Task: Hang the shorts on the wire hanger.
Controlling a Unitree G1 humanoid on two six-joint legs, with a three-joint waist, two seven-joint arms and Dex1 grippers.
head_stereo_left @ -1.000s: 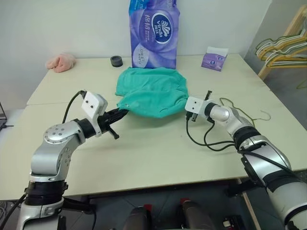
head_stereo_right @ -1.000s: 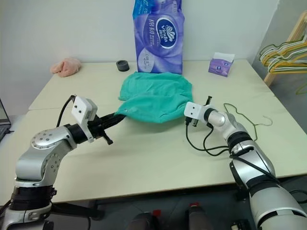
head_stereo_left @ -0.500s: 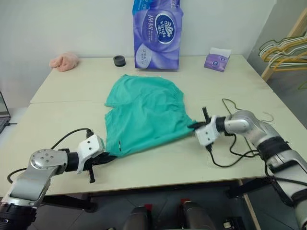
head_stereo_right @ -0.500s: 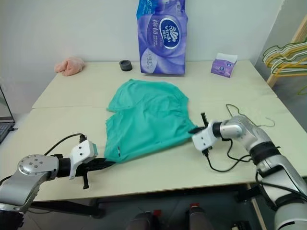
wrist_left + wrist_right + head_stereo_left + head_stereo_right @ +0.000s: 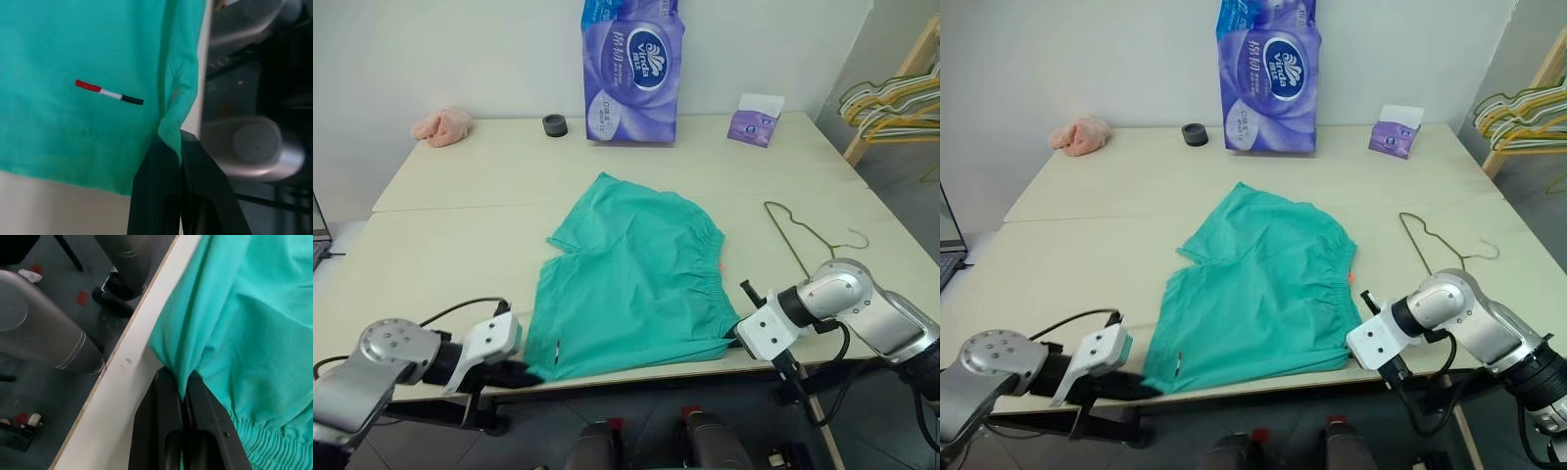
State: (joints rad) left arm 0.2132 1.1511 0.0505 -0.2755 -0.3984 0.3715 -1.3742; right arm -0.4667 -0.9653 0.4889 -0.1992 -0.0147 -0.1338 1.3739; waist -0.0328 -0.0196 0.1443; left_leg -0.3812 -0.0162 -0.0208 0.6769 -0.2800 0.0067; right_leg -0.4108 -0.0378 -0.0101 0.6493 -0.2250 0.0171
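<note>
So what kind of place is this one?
Probably a lab or office room set up for a laundry demo: plain table against a bare wall, shorts, tissue pack, and hangers on a wooden rack.

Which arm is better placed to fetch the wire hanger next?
The right, probably. The wire hanger lies on the table's right side, near the right gripper; the left gripper is across the shorts. Both are shut on the shorts' corners.
</note>
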